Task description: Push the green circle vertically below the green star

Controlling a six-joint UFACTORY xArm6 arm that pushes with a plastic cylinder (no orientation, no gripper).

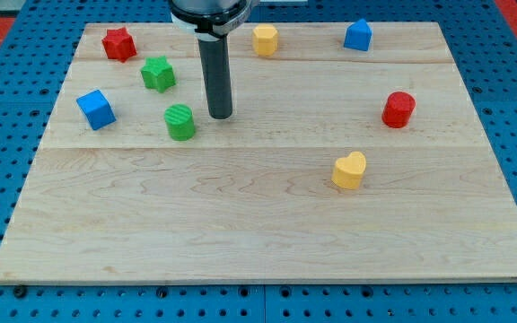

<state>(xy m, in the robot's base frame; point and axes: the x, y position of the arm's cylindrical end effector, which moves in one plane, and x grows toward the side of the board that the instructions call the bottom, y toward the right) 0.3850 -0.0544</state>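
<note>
The green circle (pixel 180 122) sits on the wooden board at the view's left of centre. The green star (pixel 158 74) lies above it and a little to the left. My tip (pixel 220 116) rests on the board just to the right of the green circle, with a small gap between them. The rod rises straight up from the tip to the view's top edge.
A red star (pixel 119 44) is at the top left, a blue cube (pixel 95 109) at the left. A yellow block (pixel 265 40) and a blue block (pixel 358 36) sit along the top. A red cylinder (pixel 398 109) is at the right, a yellow heart (pixel 349 170) lower right.
</note>
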